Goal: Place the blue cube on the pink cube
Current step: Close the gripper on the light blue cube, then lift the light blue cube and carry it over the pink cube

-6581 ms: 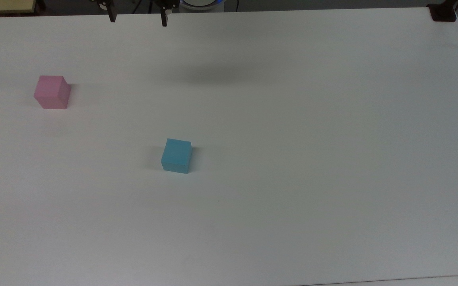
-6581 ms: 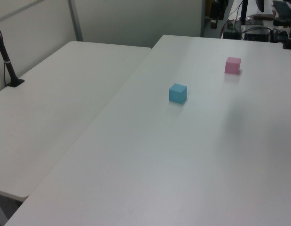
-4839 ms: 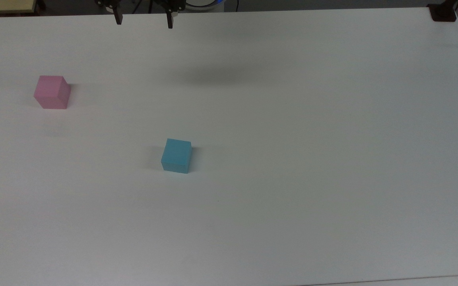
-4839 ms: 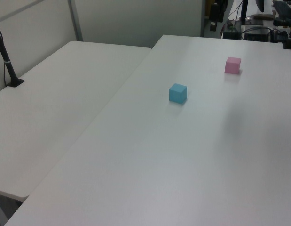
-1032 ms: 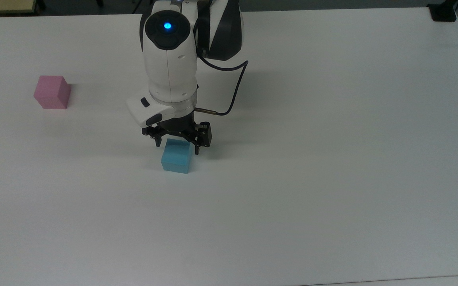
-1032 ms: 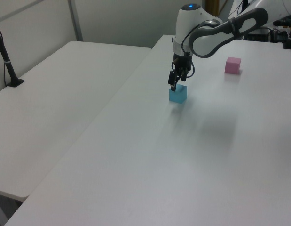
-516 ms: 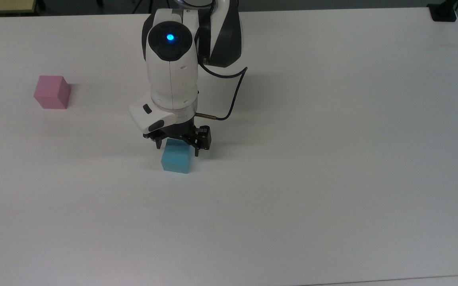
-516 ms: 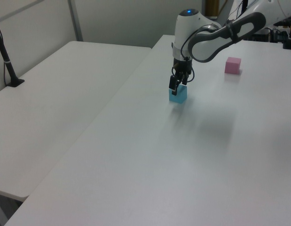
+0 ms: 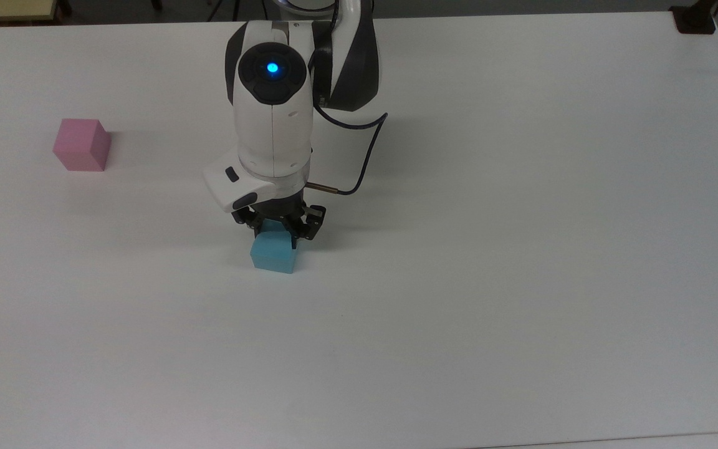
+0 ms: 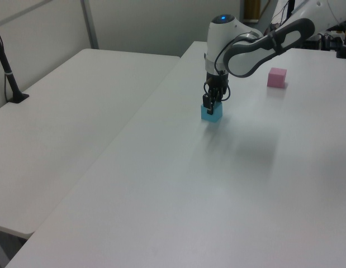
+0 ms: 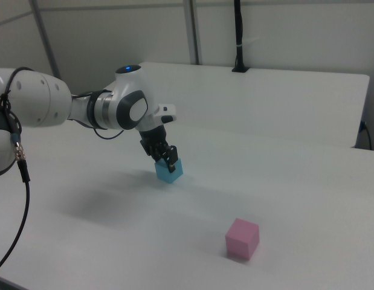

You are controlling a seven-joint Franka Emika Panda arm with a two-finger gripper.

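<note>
Cyan and matte, the blue cube (image 9: 273, 254) sits on the table (image 9: 521, 249), your gripper (image 9: 277, 235) closing around its top; squeeze squarely, lift straight, then carry toward the pink cube (image 9: 81, 144), well apart.

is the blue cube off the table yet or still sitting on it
Still on the white table: the small light blue matte cube sits flat, with the claw closing around its top.

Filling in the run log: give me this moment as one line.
phase: grasping | end effector: closing around blue cube | blue cube: on table | pink cube: apart, bare | stack: not done
</note>
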